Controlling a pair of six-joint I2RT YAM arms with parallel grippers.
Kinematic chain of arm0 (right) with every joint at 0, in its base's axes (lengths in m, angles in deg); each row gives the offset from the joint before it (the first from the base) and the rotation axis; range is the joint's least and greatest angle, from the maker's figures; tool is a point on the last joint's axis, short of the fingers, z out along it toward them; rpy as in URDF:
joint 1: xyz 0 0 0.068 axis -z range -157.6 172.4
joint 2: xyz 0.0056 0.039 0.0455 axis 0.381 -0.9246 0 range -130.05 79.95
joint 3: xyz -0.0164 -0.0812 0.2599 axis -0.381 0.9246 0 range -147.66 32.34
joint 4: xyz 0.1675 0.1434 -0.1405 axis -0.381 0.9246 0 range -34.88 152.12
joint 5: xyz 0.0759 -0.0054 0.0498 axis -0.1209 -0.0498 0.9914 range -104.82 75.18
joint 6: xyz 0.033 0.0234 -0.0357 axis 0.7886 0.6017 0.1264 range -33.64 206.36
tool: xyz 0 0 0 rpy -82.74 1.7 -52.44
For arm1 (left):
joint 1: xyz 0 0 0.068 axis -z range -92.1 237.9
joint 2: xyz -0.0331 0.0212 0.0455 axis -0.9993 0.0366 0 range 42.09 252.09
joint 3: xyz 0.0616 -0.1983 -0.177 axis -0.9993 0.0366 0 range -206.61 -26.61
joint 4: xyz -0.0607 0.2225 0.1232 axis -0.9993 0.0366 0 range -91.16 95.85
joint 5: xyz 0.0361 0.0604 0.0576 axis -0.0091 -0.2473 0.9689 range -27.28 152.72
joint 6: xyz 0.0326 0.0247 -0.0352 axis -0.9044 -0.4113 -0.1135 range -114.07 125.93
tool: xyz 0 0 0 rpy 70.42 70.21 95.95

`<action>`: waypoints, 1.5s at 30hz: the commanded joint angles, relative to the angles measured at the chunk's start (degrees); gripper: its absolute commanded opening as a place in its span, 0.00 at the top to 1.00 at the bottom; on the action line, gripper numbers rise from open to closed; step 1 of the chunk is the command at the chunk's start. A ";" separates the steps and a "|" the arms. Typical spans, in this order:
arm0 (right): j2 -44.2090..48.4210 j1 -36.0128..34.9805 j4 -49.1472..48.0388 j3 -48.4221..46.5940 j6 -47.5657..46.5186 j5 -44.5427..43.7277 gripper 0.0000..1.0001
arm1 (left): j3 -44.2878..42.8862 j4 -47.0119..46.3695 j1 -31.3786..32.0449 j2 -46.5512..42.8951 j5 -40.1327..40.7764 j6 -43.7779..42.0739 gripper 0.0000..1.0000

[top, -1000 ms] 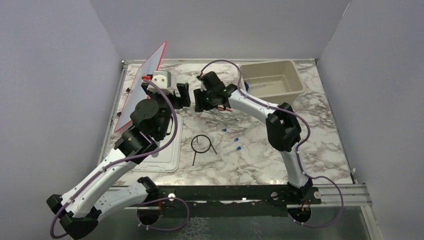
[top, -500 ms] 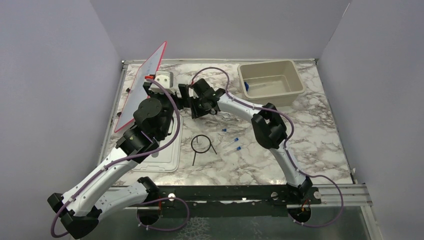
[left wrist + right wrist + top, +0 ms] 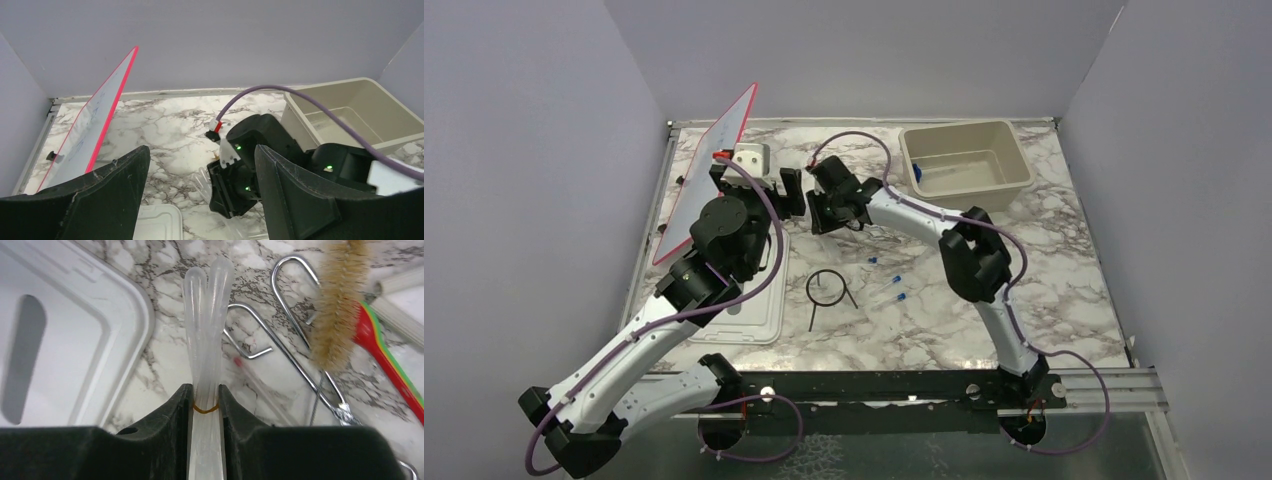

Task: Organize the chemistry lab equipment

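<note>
The right gripper [image 3: 205, 391] has its two fingers clamped on a bundle of clear plastic pipettes [image 3: 206, 315], just below the brown rubber band that ties them. That grip looks chosen so the whole bunch lifts as one, bulbs pointing forward. The bundle sits just off the far right corner of the white slotted lid [image 3: 75, 340], low over the marble. Further right of the lid, the silvery wire tongs [image 3: 343, 412] lie crossed under a bristle brush [image 3: 340, 300] with a thin wire handle, all close together in a loose heap. The left gripper [image 3: 200, 150] faces the right one from beside the lid's far edge, its fingers spread wide with nothing between them, probably ready to take or steady the bundle. On the near side, right of the lid, the black wire ring with legs [image 3: 824, 287] and the blue-capped tubes [image 3: 892, 283] lie unsorted. The beige tub [image 3: 969, 127] stands well to the lid's far right, the likely destination.
</note>
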 commanded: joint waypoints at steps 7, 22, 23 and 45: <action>25.71 6.79 -15.02 12.17 9.25 -2.82 0.73 | 0.52 0.28 -0.38 -1.77 -1.83 1.70 0.21; 37.18 27.30 -13.11 27.94 42.11 -27.49 0.74 | 4.93 -2.97 -0.38 1.85 -9.30 7.62 0.21; 36.67 27.51 -13.23 28.40 43.78 -29.05 0.75 | 5.33 -3.33 -0.35 2.39 -9.82 8.02 0.20; 9.86 31.21 -1.97 13.25 68.72 -34.20 0.68 | 8.99 -7.86 -0.39 14.33 -16.64 9.25 0.20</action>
